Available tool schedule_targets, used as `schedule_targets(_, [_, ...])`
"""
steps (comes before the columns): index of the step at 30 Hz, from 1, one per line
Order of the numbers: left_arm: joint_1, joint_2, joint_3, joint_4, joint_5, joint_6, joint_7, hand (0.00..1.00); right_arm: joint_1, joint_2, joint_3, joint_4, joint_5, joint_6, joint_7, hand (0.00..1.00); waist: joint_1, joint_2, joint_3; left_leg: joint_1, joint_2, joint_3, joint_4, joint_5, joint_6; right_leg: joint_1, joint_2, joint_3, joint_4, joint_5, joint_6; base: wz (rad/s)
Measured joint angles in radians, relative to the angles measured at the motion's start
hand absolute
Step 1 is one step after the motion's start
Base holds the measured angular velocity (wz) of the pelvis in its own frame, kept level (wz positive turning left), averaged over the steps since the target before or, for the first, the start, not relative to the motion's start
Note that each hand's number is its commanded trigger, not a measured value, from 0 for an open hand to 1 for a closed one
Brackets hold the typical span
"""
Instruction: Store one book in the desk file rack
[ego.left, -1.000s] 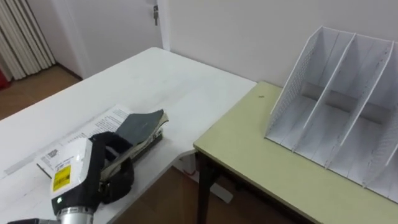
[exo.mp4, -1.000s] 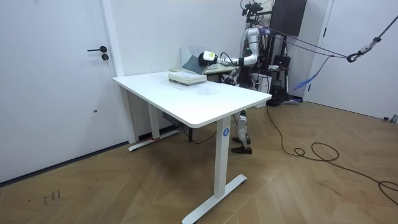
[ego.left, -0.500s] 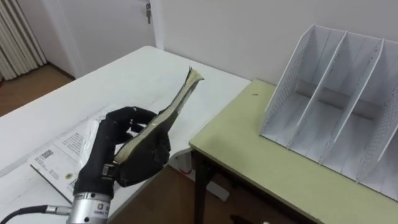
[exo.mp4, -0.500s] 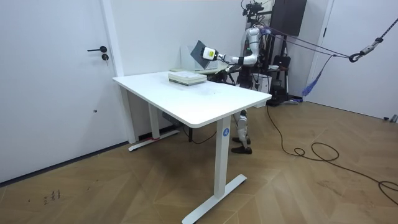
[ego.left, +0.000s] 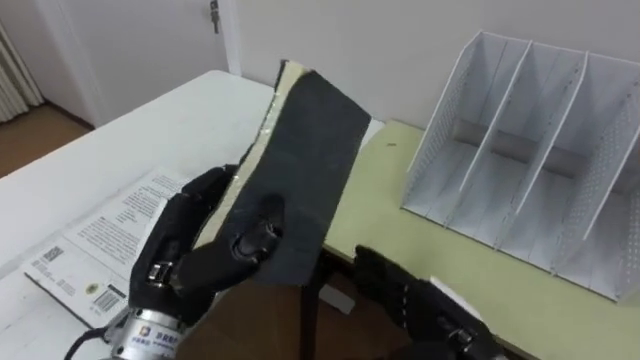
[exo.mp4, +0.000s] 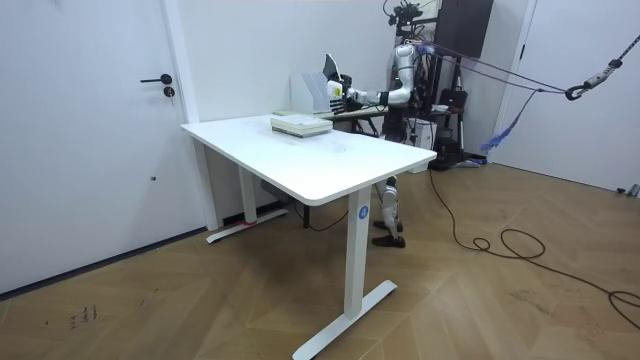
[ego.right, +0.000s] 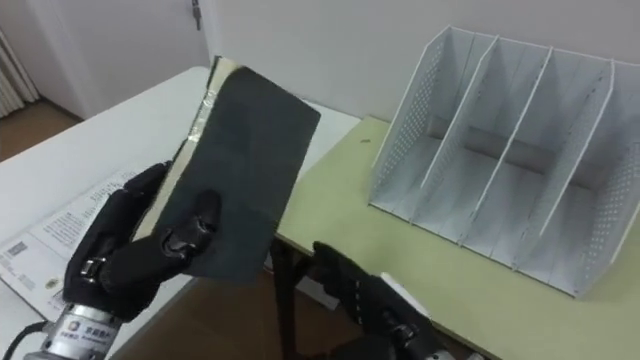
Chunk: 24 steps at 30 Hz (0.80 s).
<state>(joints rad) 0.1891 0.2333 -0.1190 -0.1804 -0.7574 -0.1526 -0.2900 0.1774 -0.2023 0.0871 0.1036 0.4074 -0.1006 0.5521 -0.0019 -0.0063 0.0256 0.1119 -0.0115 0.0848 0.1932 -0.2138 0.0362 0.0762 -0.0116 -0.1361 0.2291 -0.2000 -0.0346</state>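
Observation:
My left hand (ego.left: 205, 255) is shut on a dark grey book (ego.left: 305, 170), thumb across the cover and fingers behind it. The book stands raised and tilted above the gap between the white table (ego.left: 130, 140) and the yellow-green desk (ego.left: 400, 225). On that desk stands the white file rack (ego.left: 520, 150) with several upright compartments, all empty, to the right of the book and apart from it. My right hand (ego.left: 405, 295) reaches in low under the book's bottom edge, fingers relaxed and holding nothing. In the room view the book (exo.mp4: 330, 68) is held up beside the rack (exo.mp4: 308, 92).
A printed white book (ego.left: 90, 240) lies flat on the white table under my left hand; the room view shows it as a low stack (exo.mp4: 300, 125). A wall runs close behind the rack. A door (exo.mp4: 90, 130) is on the room view's left.
My left hand has lifted the dark book off the stack and swung it up and rightward, its cover now facing me. My right hand has come up into view below it.

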Motion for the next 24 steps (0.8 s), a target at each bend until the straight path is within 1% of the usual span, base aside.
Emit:
schedule_targets(1, [0.000,0.001,0.000,0.006,-0.021,0.008,-0.015,1.00,-0.003,0.000,-0.007,0.000,0.026,0.005,0.006,0.00,-0.002,-0.001,-0.0007,-0.003,0.000,0.002,0.002,0.000,0.000,-0.007,0.000,0.003,0.006,0.000,0.000,-0.13])
schedule_targets(2, [0.000,0.001,0.000,0.014,-0.065,0.026,-0.039,1.00,-0.009,-0.001,-0.020,0.000,0.059,0.015,0.015,0.00,-0.002,-0.001,-0.0010,-0.008,0.000,0.004,0.006,0.000,0.000,-0.015,0.000,0.011,0.011,-0.001,-0.001,-0.19])
schedule_targets(3, [0.000,0.001,0.001,0.020,-0.090,0.041,-0.067,1.00,-0.014,-0.003,-0.033,0.000,0.080,0.023,0.026,0.00,-0.004,-0.002,-0.0058,-0.014,0.000,0.005,0.007,0.000,0.000,-0.025,0.000,0.019,0.015,-0.001,-0.001,-0.19])
schedule_targets(4, [0.000,0.005,0.001,0.024,-0.102,0.047,-0.084,1.00,-0.019,-0.008,-0.034,0.000,0.102,0.033,0.028,0.00,-0.002,-0.002,-0.0059,-0.014,0.000,0.007,0.008,0.000,0.000,-0.025,0.001,0.022,0.016,0.000,-0.001,-0.14])
schedule_targets(5, [0.000,0.016,0.001,0.035,-0.127,0.065,-0.120,1.00,-0.025,-0.019,-0.034,0.000,0.154,0.051,0.039,0.00,-0.004,-0.003,-0.0085,-0.013,0.000,0.008,0.010,0.000,0.000,-0.025,0.001,0.025,0.016,0.000,-0.001,-0.06])
schedule_targets(6, [0.000,0.027,0.002,0.047,-0.142,0.084,-0.155,1.00,-0.029,-0.027,-0.035,-0.001,0.200,0.065,0.051,0.00,-0.008,-0.004,-0.0139,-0.014,0.000,0.006,0.012,0.000,0.000,-0.024,0.000,0.024,0.016,0.000,-0.001,-0.03])
schedule_targets(7, [-0.001,0.031,0.000,0.050,-0.147,0.094,-0.166,1.00,-0.034,-0.031,-0.035,-0.002,0.220,0.073,0.056,0.00,-0.014,-0.005,-0.0158,-0.013,0.000,0.008,0.012,0.000,0.000,-0.024,0.000,0.025,0.014,0.000,-0.001,0.00])
schedule_targets(8, [-0.001,0.035,0.000,0.054,-0.151,0.114,-0.184,1.00,-0.043,-0.035,-0.036,-0.007,0.243,0.087,0.064,0.00,-0.021,-0.006,-0.0184,-0.012,0.000,0.009,0.012,0.000,0.000,-0.024,0.000,0.024,0.013,0.000,-0.001,0.00])
schedule_targets(9, [-0.001,0.037,-0.001,0.058,-0.163,0.135,-0.205,1.00,-0.043,-0.036,-0.036,-0.033,0.280,0.107,0.065,0.00,-0.021,-0.006,-0.0188,-0.012,0.001,0.011,0.012,0.000,0.000,-0.025,0.001,0.024,0.013,0.000,-0.001,0.00])
schedule_targets(10, [-0.001,0.036,-0.002,0.062,-0.175,0.146,-0.214,1.00,-0.043,-0.035,-0.036,-0.047,0.305,0.116,0.069,0.00,-0.022,-0.005,-0.0189,-0.012,0.001,0.012,0.012,-0.001,0.000,-0.026,0.001,0.026,0.014,0.000,-0.001,-0.03])
schedule_targets(12, [-0.001,0.041,-0.003,0.075,-0.202,0.180,-0.255,1.00,-0.045,-0.035,-0.034,-0.082,0.415,0.131,0.104,0.00,-0.021,-0.002,-0.0200,-0.010,0.004,0.027,0.011,-0.002,0.002,-0.024,0.002,0.027,0.015,0.000,-0.001,0.00])
schedule_targets(15, [-0.002,0.059,-0.002,0.084,-0.222,0.210,-0.321,1.00,-0.051,-0.036,-0.033,-0.103,0.518,0.149,0.129,0.00,-0.021,0.000,-0.0192,-0.011,0.008,0.028,0.011,-0.005,0.002,-0.025,0.007,0.030,0.015,0.001,-0.003,0.00])
schedule_targets(16, [-0.003,0.059,-0.002,0.084,-0.222,0.216,-0.332,1.00,-0.051,-0.036,-0.032,-0.105,0.542,0.154,0.133,0.00,-0.021,0.000,-0.0189,-0.011,0.009,0.029,0.011,-0.006,0.001,-0.025,0.008,0.030,0.015,0.001,-0.003,0.00])
schedule_targets(18, [-0.004,0.060,-0.002,0.084,-0.222,0.243,-0.369,1.00,-0.051,-0.035,-0.029,-0.109,0.602,0.182,0.152,0.00,-0.021,0.004,-0.0188,-0.013,0.012,0.028,0.013,-0.010,0.000,-0.025,0.010,0.028,0.013,0.002,-0.004,0.00])
schedule_targets(19, [-0.005,0.061,-0.002,0.084,-0.222,0.249,-0.376,1.00,-0.051,-0.035,-0.029,-0.111,0.615,0.190,0.159,0.00,-0.021,0.006,-0.0185,-0.014,0.013,0.028,0.013,-0.010,-0.001,-0.025,0.010,0.028,0.012,0.002,-0.004,0.00])
schedule_targets(21, [-0.018,0.064,-0.002,0.084,-0.222,0.278,-0.398,1.00,-0.051,-0.035,-0.028,-0.121,0.644,0.209,0.184,0.00,-0.020,0.017,-0.0192,-0.014,0.015,0.032,0.013,-0.011,-0.002,-0.026,0.014,0.036,0.013,0.003,-0.006,-0.05])
schedule_targets(22, [-0.023,0.065,-0.003,0.084,-0.222,0.284,-0.401,1.00,-0.051,-0.036,-0.028,-0.125,0.646,0.213,0.188,0.00,-0.018,0.020,-0.0192,-0.013,0.015,0.036,0.013,-0.011,-0.003,-0.027,0.016,0.039,0.014,0.003,-0.006,-0.12])
schedule_targets(24, [-0.040,0.071,-0.003,0.092,-0.222,0.300,-0.423,1.00,-0.052,-0.037,-0.018,-0.135,0.649,0.228,0.198,0.00,-0.015,0.034,-0.0243,-0.008,0.017,0.052,0.013,-0.011,-0.003,-0.027,0.018,0.053,0.016,0.003,-0.007,-0.18])
